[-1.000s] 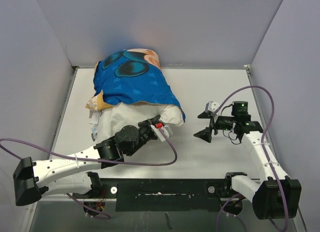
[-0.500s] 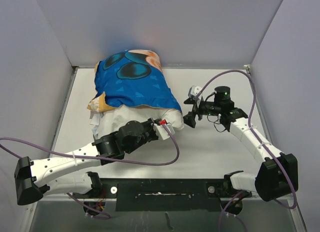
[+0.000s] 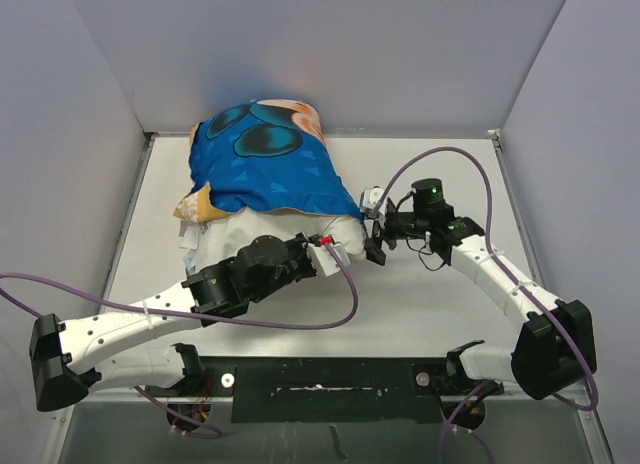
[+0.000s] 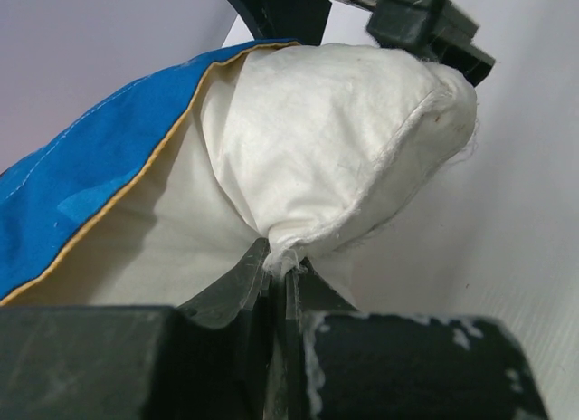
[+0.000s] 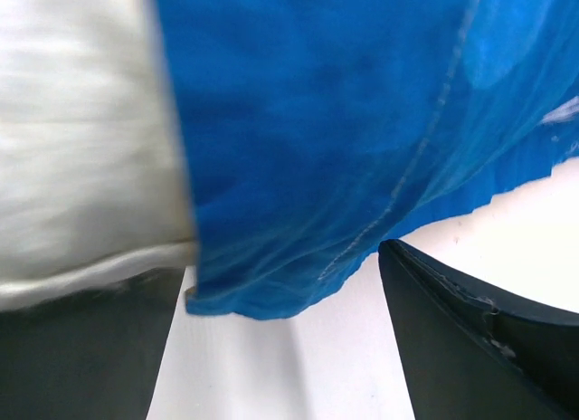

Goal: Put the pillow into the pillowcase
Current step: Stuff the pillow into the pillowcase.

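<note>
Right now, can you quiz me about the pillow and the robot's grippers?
1. True or false: the pillow is completely inside the pillowcase.
2. Which one pinches the pillow's edge? A: left gripper. B: right gripper.
3. Fill in: the right gripper's jaws stand ____ near the pillowcase's blue hem.

Key: 1 false, its white end sticks out. 2 A. 3 open.

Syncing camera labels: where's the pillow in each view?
Top external: pillow left of centre, its white end sticking out below the blue pillowcase.
Left wrist: pillow fills the centre, its seam pinched in the left pincer.
Right wrist: pillow at the left, blurred.
Shared landmark: the pillowcase's blue edge beside the white.
</note>
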Robot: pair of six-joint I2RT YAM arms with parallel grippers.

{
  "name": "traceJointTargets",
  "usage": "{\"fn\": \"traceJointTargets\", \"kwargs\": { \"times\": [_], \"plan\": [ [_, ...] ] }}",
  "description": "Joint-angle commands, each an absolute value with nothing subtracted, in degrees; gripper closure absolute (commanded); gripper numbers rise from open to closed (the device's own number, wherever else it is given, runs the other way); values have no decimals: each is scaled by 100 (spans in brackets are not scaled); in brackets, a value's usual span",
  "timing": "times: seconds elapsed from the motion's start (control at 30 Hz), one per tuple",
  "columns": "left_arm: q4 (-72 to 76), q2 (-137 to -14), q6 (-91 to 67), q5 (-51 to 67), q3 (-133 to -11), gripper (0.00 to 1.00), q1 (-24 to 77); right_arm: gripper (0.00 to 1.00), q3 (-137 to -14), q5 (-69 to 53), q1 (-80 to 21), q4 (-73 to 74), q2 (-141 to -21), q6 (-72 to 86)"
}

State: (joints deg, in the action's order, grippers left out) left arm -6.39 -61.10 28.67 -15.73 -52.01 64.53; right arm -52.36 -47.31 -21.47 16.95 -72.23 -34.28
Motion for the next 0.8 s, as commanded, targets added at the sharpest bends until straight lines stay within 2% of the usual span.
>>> {"fn": "traceJointTargets", "kwargs": {
  "times": [0.0, 0.1, 0.17, 0.23, 0.33, 0.4, 0.53, 0.57, 0.63, 0.67, 0.7, 0.77],
  "plan": [
    [0, -6027, 2845, -1393, -5870, 100, 6451, 21, -5757, -4183, -1998, 1511, -7486, -3306],
    [-90, -6005, 2882, -1399, -5863, 100, 6407, 65, -5993, -4786, -1619, 1509, -7463, -3179],
    [-163, -5995, 2890, -1350, -5854, 100, 6335, 83, -6201, -5229, -1503, 1683, -7403, -3257],
    [-219, -5968, 2861, -1255, -5866, 100, 6247, 94, -6507, -5779, -1477, 2039, -7339, -3461],
    [-328, -5926, 2815, -1075, -5981, 100, 6116, 100, -7065, -6929, -1493, 2881, -7228, -3802],
    [-395, -5909, 2790, -962, -6113, 100, 6032, 100, -7577, -7417, -1557, 3332, -7204, -3859],
    [-394, -5908, 2672, -704, -6347, 100, 5898, 100, -8309, -7542, -1719, 3643, -7382, -3310],
    [-369, -5915, 2626, -651, -6388, 100, 5876, 99, -8427, -7530, -1718, 3564, -7474, -3003],
    [-328, -5952, 2565, -565, -6459, 100, 5851, 86, -8620, -7799, -1670, 3621, -7659, -2683],
    [-318, -5965, 2540, -542, -6503, 100, 5844, 85, -8628, -8018, -1656, 3536, -7719, -2448],
    [-317, -5976, 2518, -529, -6530, 100, 5826, 96, -8616, -8262, -1657, 3427, -7761, -2285],
    [-321, -5981, 2493, -513, -6583, 100, 5814, 100, -8567, -8424, -1670, 3252, -7747, -1931]
  ]
}}
